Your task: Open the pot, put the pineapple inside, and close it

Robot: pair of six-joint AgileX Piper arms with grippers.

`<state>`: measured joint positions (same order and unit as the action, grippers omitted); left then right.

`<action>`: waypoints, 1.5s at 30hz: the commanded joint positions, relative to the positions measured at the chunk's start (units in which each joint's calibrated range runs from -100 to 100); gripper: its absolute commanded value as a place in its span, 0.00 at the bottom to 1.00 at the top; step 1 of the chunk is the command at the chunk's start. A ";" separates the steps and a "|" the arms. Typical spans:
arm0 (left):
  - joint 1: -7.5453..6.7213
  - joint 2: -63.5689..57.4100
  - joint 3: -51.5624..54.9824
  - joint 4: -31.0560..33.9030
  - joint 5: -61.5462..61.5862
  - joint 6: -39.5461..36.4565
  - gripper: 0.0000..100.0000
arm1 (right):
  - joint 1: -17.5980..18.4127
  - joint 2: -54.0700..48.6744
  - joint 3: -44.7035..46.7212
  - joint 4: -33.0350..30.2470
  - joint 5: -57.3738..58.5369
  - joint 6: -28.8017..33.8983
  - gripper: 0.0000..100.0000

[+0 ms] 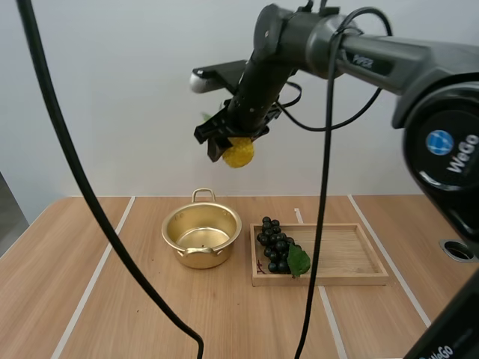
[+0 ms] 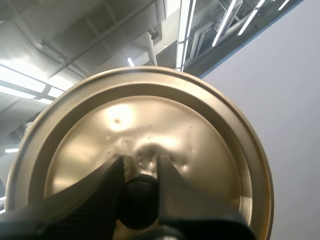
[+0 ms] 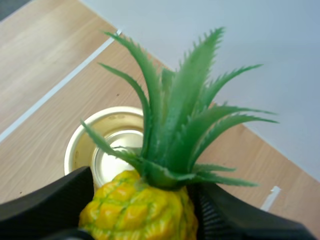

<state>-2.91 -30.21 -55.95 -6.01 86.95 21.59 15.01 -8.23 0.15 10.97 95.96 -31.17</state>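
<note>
The gold pot (image 1: 201,235) stands open on the table, left of the wooden tray. High above it my right gripper (image 1: 228,143) is shut on a yellow pineapple (image 1: 239,152). The right wrist view has the pineapple (image 3: 140,210) pinched between the black fingers (image 3: 45,200), its green crown pointing out over the open pot (image 3: 107,145) below. My left gripper (image 2: 140,172) is shut on the black knob (image 2: 138,202) of the gold lid (image 2: 150,145), whose top faces the left wrist camera.
A wooden tray (image 1: 344,258) lies to the right of the pot with a bunch of dark grapes (image 1: 277,245) and a green leaf at its left end. White tape lines run across the wooden table (image 1: 75,254).
</note>
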 commanded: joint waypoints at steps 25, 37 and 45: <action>-0.12 0.35 -0.30 4.97 10.82 -0.65 0.00 | 4.45 25.68 8.30 0.79 -10.38 -5.66 0.00; -0.12 1.06 -0.30 4.97 12.37 -0.65 0.00 | 4.45 27.36 8.47 0.31 -13.24 -5.73 0.00; -0.12 1.06 -0.30 4.97 12.37 -0.65 0.00 | 4.45 27.36 13.04 -1.46 -22.06 -5.73 0.00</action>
<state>-2.91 -29.36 -55.95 -1.43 99.97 21.50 19.43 19.36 11.91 11.05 73.21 -36.26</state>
